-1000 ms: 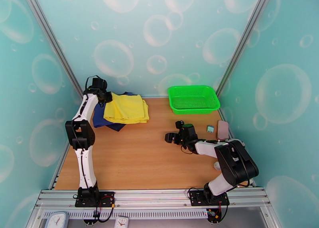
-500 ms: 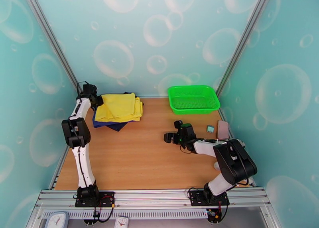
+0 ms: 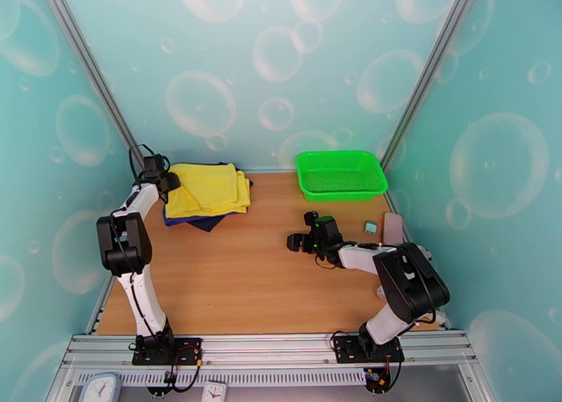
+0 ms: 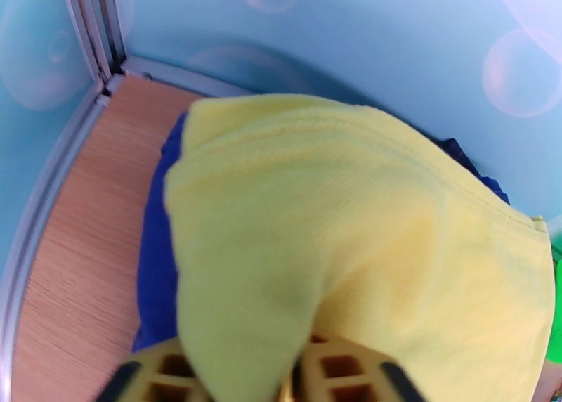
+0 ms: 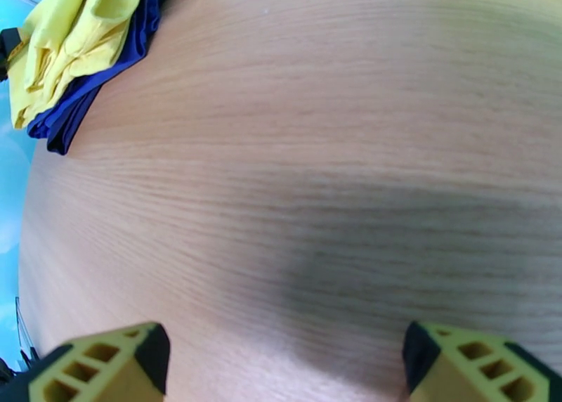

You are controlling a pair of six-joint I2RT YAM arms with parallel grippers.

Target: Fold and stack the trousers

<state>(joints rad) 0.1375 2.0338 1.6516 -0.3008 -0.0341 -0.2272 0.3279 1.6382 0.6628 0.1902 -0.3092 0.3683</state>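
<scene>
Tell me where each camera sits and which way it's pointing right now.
Top external: above and behind the arms, looking down on the table; both arms and their bases show.
Left wrist: on the left arm at the far left corner, looking over the folded yellow trousers toward the back wall; cloth lies between its jaws.
Right wrist: low over bare wood, facing the far left corner; its jaws stand wide apart, empty.
Shared: all three show the trousers on the navy clothes.
</scene>
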